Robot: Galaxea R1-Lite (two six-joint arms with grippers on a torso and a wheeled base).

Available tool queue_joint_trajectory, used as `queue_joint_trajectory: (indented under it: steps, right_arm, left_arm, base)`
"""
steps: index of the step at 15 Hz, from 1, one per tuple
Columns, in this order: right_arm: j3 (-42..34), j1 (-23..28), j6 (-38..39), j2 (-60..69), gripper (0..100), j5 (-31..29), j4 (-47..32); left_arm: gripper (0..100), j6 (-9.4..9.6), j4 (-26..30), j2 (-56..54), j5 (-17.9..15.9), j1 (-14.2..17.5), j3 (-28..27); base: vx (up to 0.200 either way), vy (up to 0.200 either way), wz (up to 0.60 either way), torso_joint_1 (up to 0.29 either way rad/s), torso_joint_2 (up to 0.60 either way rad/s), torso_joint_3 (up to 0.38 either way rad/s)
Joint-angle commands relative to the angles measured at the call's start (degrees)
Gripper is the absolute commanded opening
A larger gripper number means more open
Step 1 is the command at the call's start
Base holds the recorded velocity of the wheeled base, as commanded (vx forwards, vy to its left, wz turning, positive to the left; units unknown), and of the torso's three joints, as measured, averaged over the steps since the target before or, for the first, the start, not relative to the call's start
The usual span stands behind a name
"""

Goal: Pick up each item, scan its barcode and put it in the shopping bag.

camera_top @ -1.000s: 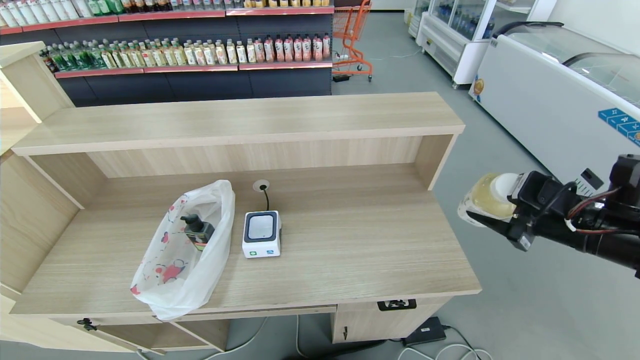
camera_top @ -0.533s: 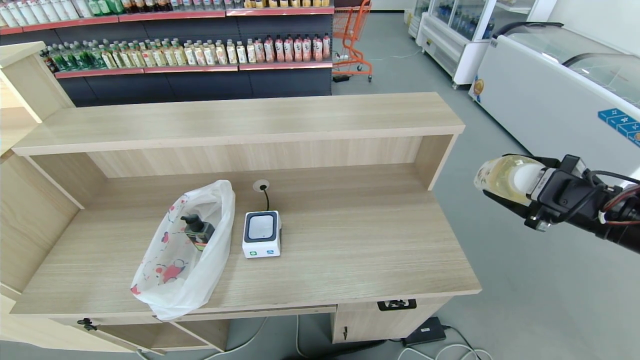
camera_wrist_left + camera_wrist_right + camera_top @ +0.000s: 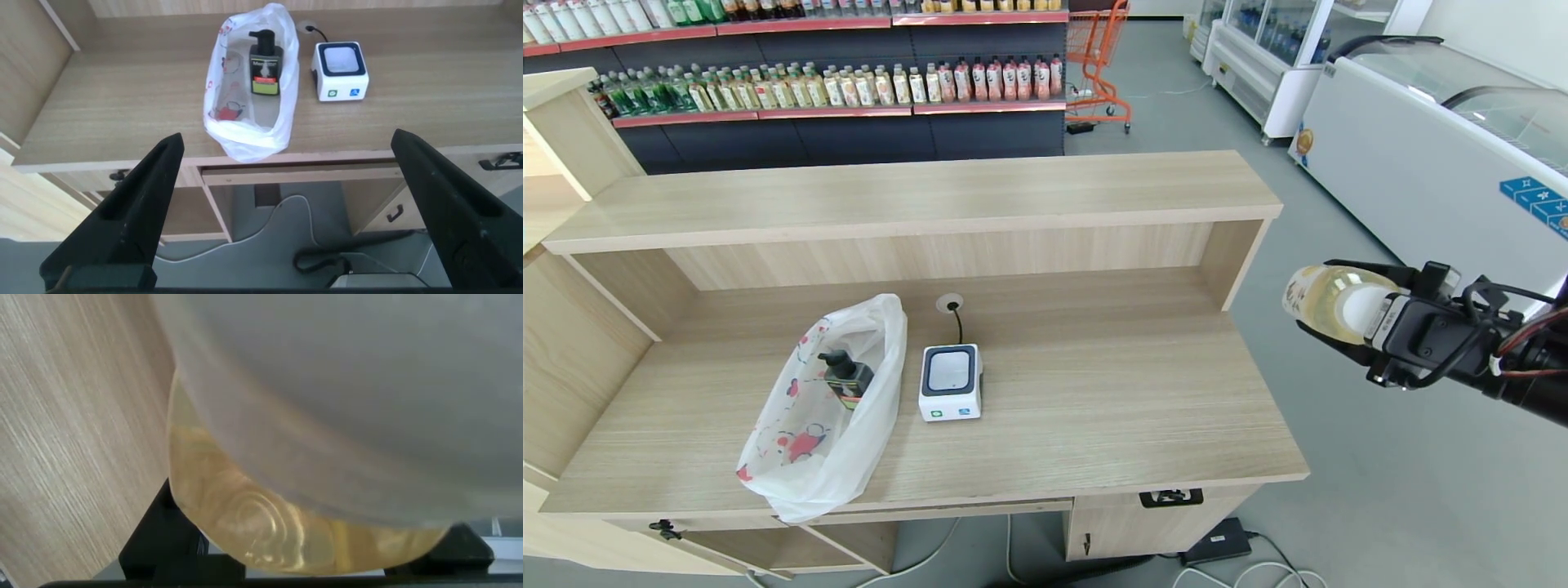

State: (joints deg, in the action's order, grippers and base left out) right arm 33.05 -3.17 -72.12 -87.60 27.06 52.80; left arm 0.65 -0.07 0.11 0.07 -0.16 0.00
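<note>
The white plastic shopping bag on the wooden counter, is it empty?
No, a dark pump bottle lies inside the white plastic shopping bag.

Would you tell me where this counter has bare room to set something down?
The counter is bare from the barcode scanner to its right edge, and in front of the scanner. The left is crowded: the shopping bag lies close beside the scanner.

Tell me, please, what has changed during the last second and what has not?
The right gripper, shut on the bottle of yellow liquid, rose beside the right end of the counter. The shopping bag, the pump bottle inside it and the scanner stayed in place.
</note>
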Motion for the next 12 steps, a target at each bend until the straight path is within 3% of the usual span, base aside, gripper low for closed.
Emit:
queue_joint_trajectory:
  steps: [1,3,11,12]
  right_arm:
    - [-0.35,-0.35,-0.39,-0.38,0,0.01,0.02]
    - [-0.79,-1.14,-0.39,-0.29,0,-0.34,0.2]
    - [-0.62,-3.95,0.23,-0.99,0,-0.26,-0.15]
    - [-0.88,-6.06,3.48,-2.49,0,1.33,0.38]
  left_arm:
    - [100,0.06,-0.01,-0.02,0.01,-0.02,0.0]
    - [100,0.32,-0.01,-0.02,0.01,-0.02,0.0]
    - [100,0.41,-0.01,-0.02,0.01,-0.02,0.0]
    - [100,0.41,-0.01,-0.02,0.01,-0.02,0.0]
  base:
    - [0.0,0.0,0.0,0.0,0.0,0.0]
    - [0.0,0.0,0.0,0.0,0.0,0.0]
    - [0.2,0.0,0.0,0.002,0.0,0.005]
    - [0.2,0.0,0.0,0.002,0.0,0.002]
